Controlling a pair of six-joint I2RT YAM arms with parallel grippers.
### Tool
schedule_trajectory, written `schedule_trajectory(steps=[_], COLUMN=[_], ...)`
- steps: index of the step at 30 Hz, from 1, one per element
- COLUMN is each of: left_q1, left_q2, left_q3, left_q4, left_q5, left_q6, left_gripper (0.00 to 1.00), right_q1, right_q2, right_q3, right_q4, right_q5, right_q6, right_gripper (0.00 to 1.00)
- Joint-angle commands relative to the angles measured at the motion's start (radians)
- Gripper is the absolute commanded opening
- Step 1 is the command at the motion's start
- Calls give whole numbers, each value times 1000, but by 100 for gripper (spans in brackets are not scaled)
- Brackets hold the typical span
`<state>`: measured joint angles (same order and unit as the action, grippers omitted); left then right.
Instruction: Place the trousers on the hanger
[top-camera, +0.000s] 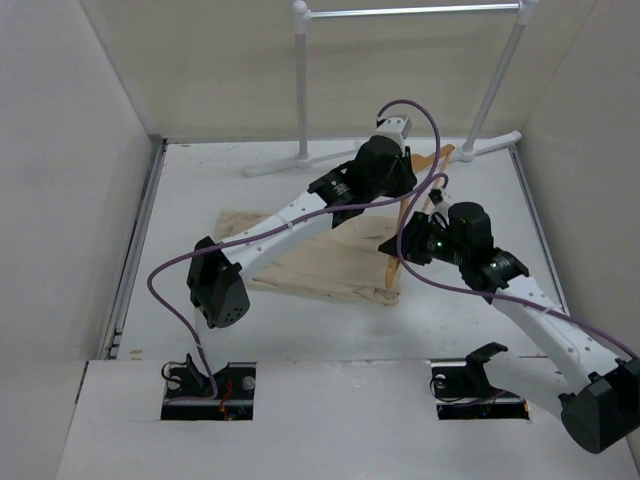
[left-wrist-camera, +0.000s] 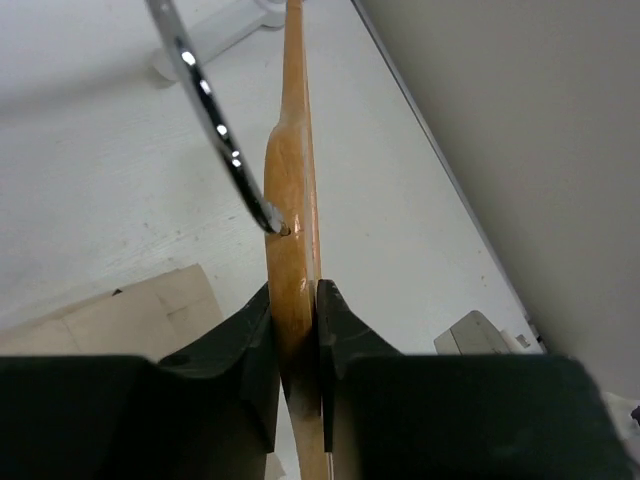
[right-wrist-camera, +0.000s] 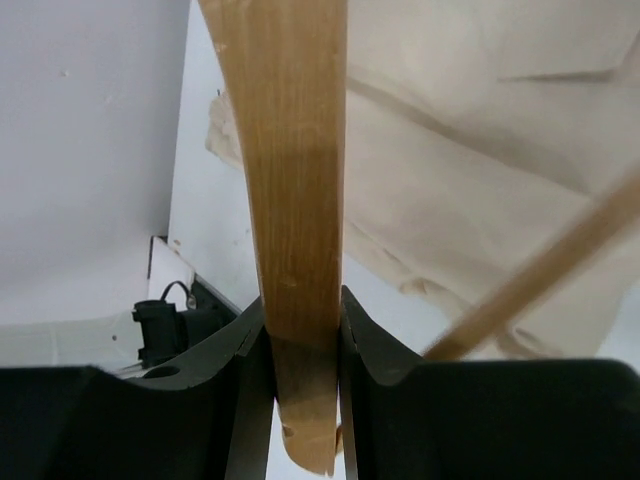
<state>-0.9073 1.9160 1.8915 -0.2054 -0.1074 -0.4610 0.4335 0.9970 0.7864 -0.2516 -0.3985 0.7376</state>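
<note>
From above, I see the trousers (top-camera: 320, 262) lying flat and wrinkled on the white surface (top-camera: 200, 180), partly under my left arm (top-camera: 290, 215). The hanger (top-camera: 436, 160) sits at their right edge, between the two wrists, nearer than the white rail (top-camera: 400, 12).

On the left wrist view, the left jaws are pinched narrow on the hanger's wood, just below the metal hook (left-wrist-camera: 215, 120).

On the right wrist view, the right jaws grip one wooden arm of the hanger, and the crossbar (right-wrist-camera: 540, 275) slants across the cloth.
</note>
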Motion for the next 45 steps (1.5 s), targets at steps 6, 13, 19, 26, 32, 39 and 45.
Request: schedule_trajectory(steps=[6, 13, 19, 26, 32, 39, 45], left_q1=[-38, -101, -100, -101, -95, -83, -63], left_q2=[-93, -118, -100, -75, -48, -26, -29], left_q3=[-182, -376, -502, -620, -649, -680, -718], left_q4=[187, 360, 452, 520, 523, 505, 506], left_q5=[-129, -241, -287, -302, -288, -244, -204], left_q6=[-111, -266, -396, -472, -473, -482, -484], left_gripper=[0, 0, 0, 0, 0, 0, 0], right_q1=[-37, -173, -232, -218, -192, -128, -94], right_q2=[-245, -360, -232, 56, 287, 454, 476], right_q3=[-85, -107, -151, -165, -164, -134, -144], right_q4=[-87, -224, -89, 132, 304, 348, 313], right_q5=[30, 75, 128, 250, 257, 302, 378], right_q6=[26, 28, 59, 55, 48, 57, 71], right_gripper=[55, 49, 15, 21, 40, 41, 49])
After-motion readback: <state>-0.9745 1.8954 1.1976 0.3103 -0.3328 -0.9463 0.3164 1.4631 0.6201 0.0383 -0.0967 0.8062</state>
